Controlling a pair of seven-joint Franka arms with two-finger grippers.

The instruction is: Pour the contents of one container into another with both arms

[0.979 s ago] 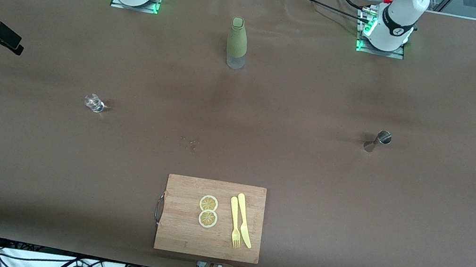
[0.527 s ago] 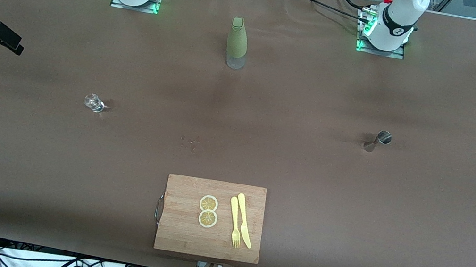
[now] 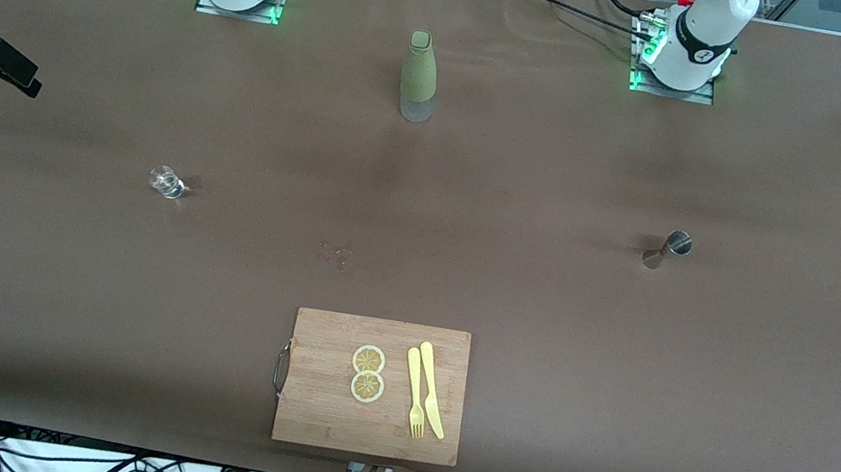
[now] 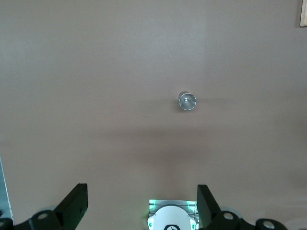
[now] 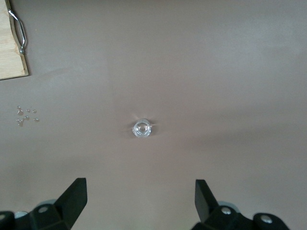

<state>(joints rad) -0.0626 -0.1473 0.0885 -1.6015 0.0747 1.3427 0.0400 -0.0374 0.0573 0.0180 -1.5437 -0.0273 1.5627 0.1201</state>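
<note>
Olive-green bottle (image 3: 419,76) upright; cutting board (image 3: 312,413) bears lemon slices (image 3: 367,373), fork (image 3: 414,394), knife (image 3: 431,390).

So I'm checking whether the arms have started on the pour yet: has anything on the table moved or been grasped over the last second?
Nothing has visibly changed. The small steel hourglass-shaped jigger and the tiny clear glass cup stand untouched where they were. The left gripper and right gripper hang open high over the table, holding nothing.

The steel jigger (image 3: 667,250) stands upright, well below the left fingers (image 4: 74,203). The clear glass cup (image 3: 166,182) stands upright, well below the right fingers (image 5: 73,196).
</note>
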